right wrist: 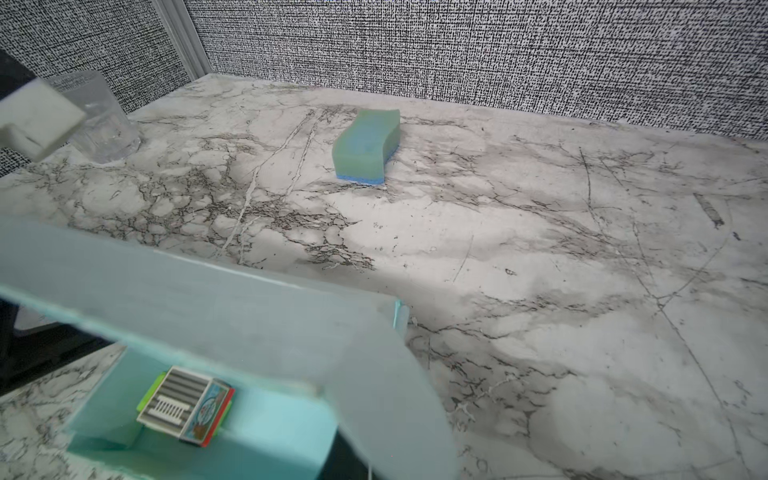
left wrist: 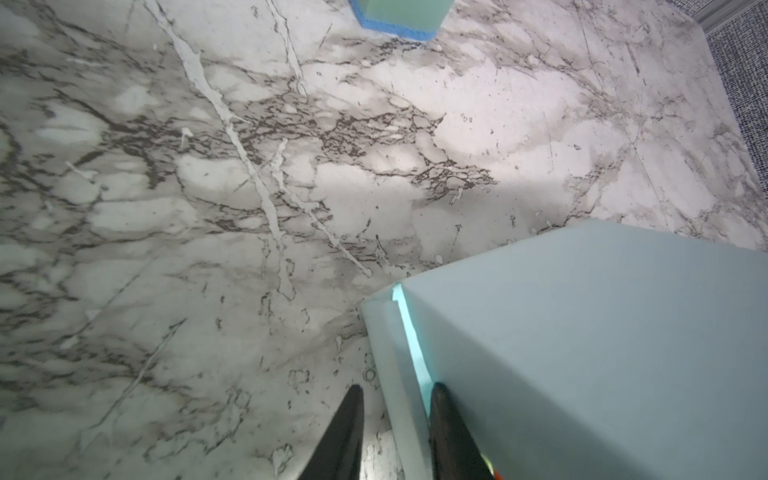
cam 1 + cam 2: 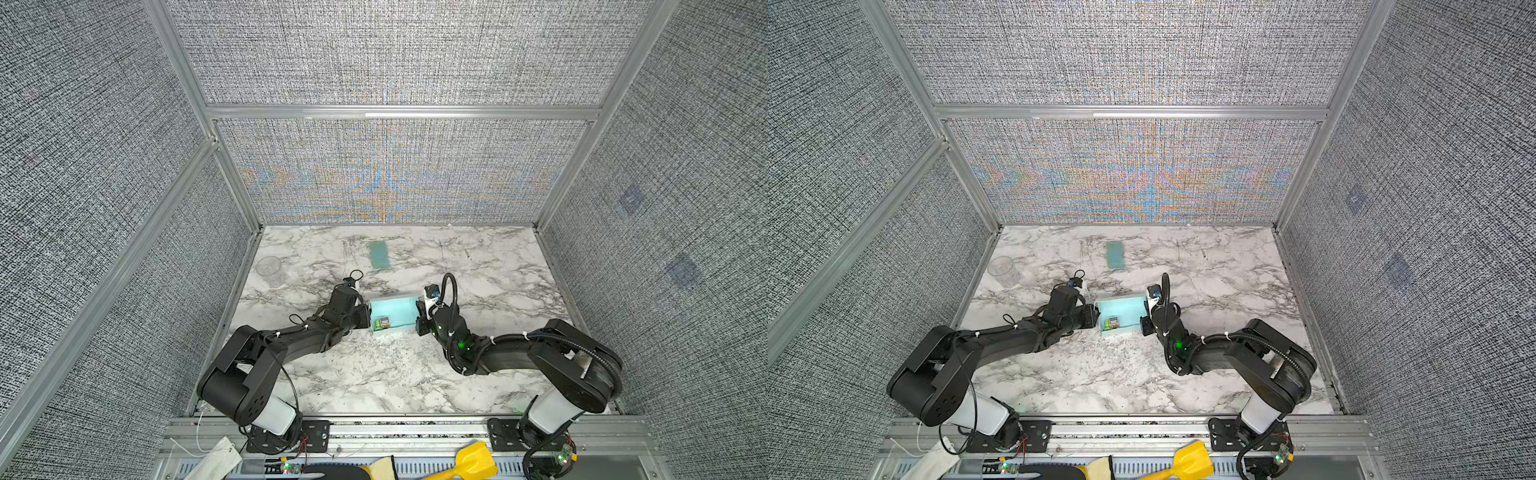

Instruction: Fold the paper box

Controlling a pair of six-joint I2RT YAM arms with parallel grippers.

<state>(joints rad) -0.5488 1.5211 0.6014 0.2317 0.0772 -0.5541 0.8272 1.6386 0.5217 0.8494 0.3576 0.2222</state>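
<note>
Left fingers (image 2: 340, 436) straddle one paper box (image 2: 582, 353) end; right fingers (image 3: 420, 325) pinch the other.

Matt thin-card paper box (image 3: 392, 311); smooth marble-veined worktop (image 3: 374, 374); porous sponge (image 1: 365, 141); clear glossy tumbler (image 1: 102, 120); coarse woven cloth walls (image 3: 395, 54).

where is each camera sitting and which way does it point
Both top views: high above the arms' bases, facing down and forward over the table; both arms show, left gripper and right gripper at the paper box ends.
Left wrist: low beside the box's end wall, facing across the table to the sponge; two fingertips show.
Right wrist: above the box's other end, facing the sponge and glass; one dark finger shows.
Shared: both wrist views catch box and sponge.
</note>
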